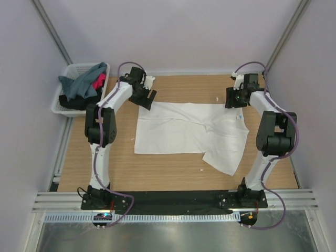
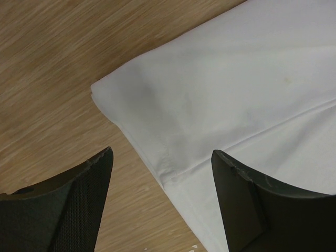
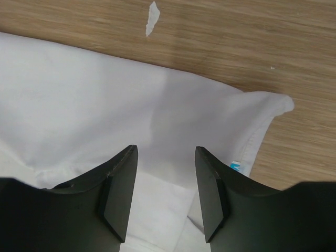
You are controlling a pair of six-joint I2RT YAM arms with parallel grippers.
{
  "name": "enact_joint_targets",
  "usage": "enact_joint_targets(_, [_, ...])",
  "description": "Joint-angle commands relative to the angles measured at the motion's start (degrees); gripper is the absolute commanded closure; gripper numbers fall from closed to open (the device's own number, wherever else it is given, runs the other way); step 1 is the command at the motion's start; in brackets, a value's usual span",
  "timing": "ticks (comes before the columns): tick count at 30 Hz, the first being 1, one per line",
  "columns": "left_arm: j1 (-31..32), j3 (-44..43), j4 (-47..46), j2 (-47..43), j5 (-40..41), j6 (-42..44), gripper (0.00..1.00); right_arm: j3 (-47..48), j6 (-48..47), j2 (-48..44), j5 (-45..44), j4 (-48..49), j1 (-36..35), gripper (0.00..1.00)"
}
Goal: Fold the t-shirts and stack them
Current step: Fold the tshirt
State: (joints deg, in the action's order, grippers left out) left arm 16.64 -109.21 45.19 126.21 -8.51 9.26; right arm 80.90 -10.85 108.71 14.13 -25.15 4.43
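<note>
Start at your left gripper (image 2: 161,157). Its jaws stand wide apart with nothing between them. The corner of the white t-shirt (image 2: 236,79) lies just below, with one finger over bare table (image 2: 47,63) and the other over cloth.

To pinch well, come straight down so the folded edge sits between the pads. Take every layer at the corner, not the top one alone; I judge a shallow bite would slip off.

Your right gripper (image 3: 165,157) is likewise open and empty, over the opposite far corner of the shirt. The blue neck label (image 3: 236,167) sits just beside one of its fingers, and the collar edge curls up beyond that. Take the cloth inward of that curl, or you lift only the rim.

Match the two hands in height and pace. The shirt lies flat on the wood between them, and an uneven pull would likely skew the fold.

Ahead of the right fingers a small white scrap (image 3: 153,16) rests on the wood, apart from the cloth; it should not hinder you. Back toward the arm bases on the right hand's side, a flap (image 1: 226,157), a sleeve by the look of it, juts past the shirt's straight edge and wants tucking in.

Far out to the left of the left hand, well apart, the white basket (image 1: 56,102) holds the grey-teal shirt (image 1: 84,81), a pink-red shirt (image 1: 98,81) and a black shirt (image 1: 73,102), all unfolded.
</note>
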Motion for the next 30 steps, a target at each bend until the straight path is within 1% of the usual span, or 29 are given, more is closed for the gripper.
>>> enact_joint_targets(1, [-0.2,-3.8,2.9,1.7,-2.6,0.1,0.24,1.4,-0.8,-1.4,-0.7,0.4,2.3,0.46])
enact_joint_targets(6, [-0.3,-3.0,3.2,2.5,-3.4,-0.3,0.24,1.9,-0.4,-1.5,-0.2,-0.1,5.9,0.46])
enact_joint_targets(13, [-0.2,-1.3,2.8,2.5,-3.9,-1.1,0.23,-0.2,0.0,-0.7,3.0,-1.0,8.3,0.47])
enact_joint_targets(19, [0.0,0.4,2.7,1.9,-3.2,-0.8,0.24,3.5,1.5,4.6,10.2,-1.1,9.1,0.50])
enact_joint_targets(21, [0.1,0.9,2.7,1.9,-3.0,-0.8,0.24,5.6,2.0,5.8,11.7,-1.1,9.0,0.50])
enact_joint_targets(23, [0.1,1.2,2.7,1.9,-2.9,-0.8,0.24,8.2,2.7,8.2,12.6,-1.9,9.0,0.53])
enact_joint_targets(25, [0.1,1.3,2.7,1.8,-2.7,-0.7,0.24,10.1,2.5,9.2,12.9,-2.0,9.1,0.70])
enact_joint_targets(27, [0.1,1.4,2.6,2.3,-2.1,-0.5,0.24,11.2,2.4,10.2,12.4,-1.6,9.1,0.97])
enact_joint_targets(28, [0.1,1.3,2.8,2.5,-1.9,-0.3,0.24,12.3,2.7,10.9,11.8,-1.3,9.1,0.99])
enact_joint_targets(30, [0.1,1.3,2.8,3.2,-1.2,-0.4,0.23,13.7,2.9,11.7,11.3,-0.9,9.1,0.99])
